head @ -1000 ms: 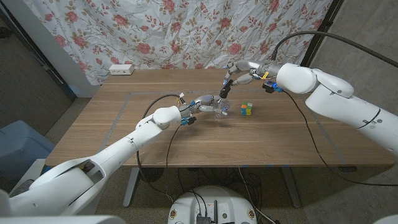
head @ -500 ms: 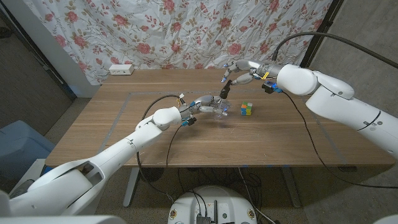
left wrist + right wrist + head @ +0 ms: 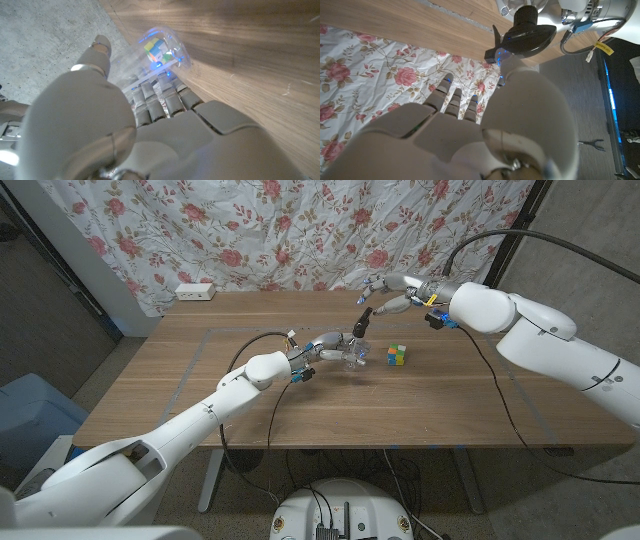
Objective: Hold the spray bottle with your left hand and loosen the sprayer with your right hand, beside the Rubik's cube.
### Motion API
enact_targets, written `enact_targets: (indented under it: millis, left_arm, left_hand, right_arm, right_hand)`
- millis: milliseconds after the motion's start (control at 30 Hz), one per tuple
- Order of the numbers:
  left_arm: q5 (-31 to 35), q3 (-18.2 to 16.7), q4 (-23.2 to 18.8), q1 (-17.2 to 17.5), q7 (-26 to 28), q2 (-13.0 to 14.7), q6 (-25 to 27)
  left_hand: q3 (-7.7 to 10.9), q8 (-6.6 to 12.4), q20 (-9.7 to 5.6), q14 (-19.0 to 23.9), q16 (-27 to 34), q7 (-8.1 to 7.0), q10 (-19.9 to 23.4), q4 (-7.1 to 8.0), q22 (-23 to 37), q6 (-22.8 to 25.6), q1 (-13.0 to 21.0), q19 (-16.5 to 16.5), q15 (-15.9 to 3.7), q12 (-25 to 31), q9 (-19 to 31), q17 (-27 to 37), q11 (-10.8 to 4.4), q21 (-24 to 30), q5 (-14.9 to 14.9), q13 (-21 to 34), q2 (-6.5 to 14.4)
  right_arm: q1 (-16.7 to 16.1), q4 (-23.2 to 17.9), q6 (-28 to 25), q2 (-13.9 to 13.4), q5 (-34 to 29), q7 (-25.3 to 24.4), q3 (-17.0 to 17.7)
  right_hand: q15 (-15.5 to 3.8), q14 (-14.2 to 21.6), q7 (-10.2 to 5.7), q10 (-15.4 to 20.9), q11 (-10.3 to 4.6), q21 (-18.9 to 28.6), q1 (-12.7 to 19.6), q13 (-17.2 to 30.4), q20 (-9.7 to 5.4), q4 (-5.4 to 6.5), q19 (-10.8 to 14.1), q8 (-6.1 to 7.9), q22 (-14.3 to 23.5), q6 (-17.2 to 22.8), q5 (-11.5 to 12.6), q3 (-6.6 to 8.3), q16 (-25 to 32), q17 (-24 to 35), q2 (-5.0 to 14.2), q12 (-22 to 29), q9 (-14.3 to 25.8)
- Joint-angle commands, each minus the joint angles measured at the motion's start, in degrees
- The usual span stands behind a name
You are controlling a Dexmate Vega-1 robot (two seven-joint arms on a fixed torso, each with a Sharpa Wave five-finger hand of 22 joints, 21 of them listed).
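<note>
The spray bottle [image 3: 352, 358] is held above the wooden table [image 3: 200, 395] just left of the Rubik's cube [image 3: 397, 355], gripped around its clear body by the left hand [image 3: 330, 348]. Over the last second the black sprayer [image 3: 364, 319] has stayed on the bottle's neck, with the right hand [image 3: 393, 293] open above and slightly right of the bottle. The sprayer is not yet lifted free.

the left hand [image 3: 335, 349] hides most of the clear spray bottle [image 3: 353, 357]
</note>
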Motion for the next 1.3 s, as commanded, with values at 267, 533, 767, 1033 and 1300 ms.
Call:
enact_targets:
  millis: [267, 533, 767, 1033, 1300]
  left_arm:
    - [0.58, -1.44, -2.46, 2.34, 4.40, 0.42, 0.45]
    - [0.80, -1.97, -3.30, 3.48, 6.68, 0.26, 0.66]
    - [0.92, -2.08, -3.33, 3.79, 8.02, -0.33, 0.79]
    - [1.05, -2.09, -3.44, 3.48, 8.86, -0.93, 1.35]
    - [1.17, -2.43, -4.63, 3.72, 10.56, -1.18, 2.70]
  left_hand:
    - [0.17, 0.49, -1.81, 0.69, 0.07, 0.22, 1.62, -0.02, 0.30, 1.05, -2.81, 0.05, -7.23, -0.21, 0.10, 0.04, -1.04, -0.20, 0.09, 0.35, 4.14]
    - [0.21, 0.65, -1.77, 0.92, 0.06, 0.29, 1.81, 0.06, 0.30, 1.38, -2.93, 0.24, -7.16, -0.22, 0.09, -0.01, -1.06, -0.14, 0.10, 0.40, 4.19]
    - [0.17, 0.79, -1.80, 1.04, 0.10, 0.23, 1.96, 0.07, 0.29, 1.64, -2.98, 0.27, -7.20, -0.24, 0.07, 0.03, -1.15, -0.14, 0.08, 0.45, 4.15]
    - [0.18, 0.94, -1.82, 1.11, 0.06, 0.12, 2.19, 0.08, 0.30, 1.92, -3.05, 0.34, -7.23, -0.23, 0.06, 0.01, -1.13, -0.13, 0.09, 0.51, 4.15]
    - [0.16, 0.97, -1.80, 1.10, 0.00, 0.16, 2.16, 0.11, 0.30, 1.90, -3.15, 0.37, -7.27, -0.32, 0.05, 0.01, -1.09, -0.13, 0.08, 0.56, 4.12]
  right_arm:
    - [-3.36, -1.88, -1.34, -2.92, 3.39, -3.55, 4.50]
    - [-4.98, -2.73, -1.95, -3.40, 3.61, -6.30, 5.60]
    - [-5.90, -2.93, -1.63, -3.38, 3.69, -7.83, 5.72]
    - [-5.56, -5.06, -5.56, -3.38, 1.70, -8.40, 4.70]
    - [-5.16, -6.03, -8.23, -2.74, 2.06, -8.31, 4.14]
  right_hand:
    - [2.26, -0.14, 0.24, -0.31, 2.01, -0.04, -7.54, 0.15, 1.87, 2.12, -0.12, -2.83, 0.19, -2.15, -1.42, -3.11, -0.50, 0.00, -0.69, 0.02, -0.45]
    - [3.05, 0.73, 0.50, 1.95, 3.61, 0.37, -15.93, 0.16, 4.12, 4.32, 1.67, -2.78, 0.22, 1.86, -3.69, -6.13, -0.44, 0.00, -1.20, 0.65, -0.16]
    - [3.87, 1.16, 3.21, 2.33, 4.68, 0.27, -22.23, 0.18, 4.97, 6.30, 2.22, -3.44, 0.25, 1.84, -5.11, -8.46, -0.37, 0.12, -1.89, 0.51, 0.06]
    - [4.93, 1.64, 7.05, 2.62, 5.64, 0.16, -28.51, 0.19, 5.50, 8.38, 2.39, -4.54, 0.29, 0.73, -6.08, -10.50, -0.26, 0.34, -2.08, 0.43, 0.27]
    - [5.75, 1.74, 9.03, 2.62, 6.53, 0.03, -31.91, 0.19, 5.68, 9.48, 2.13, -5.36, 0.31, -0.34, -6.40, -11.47, -0.31, 0.46, -1.95, 0.38, 0.41]
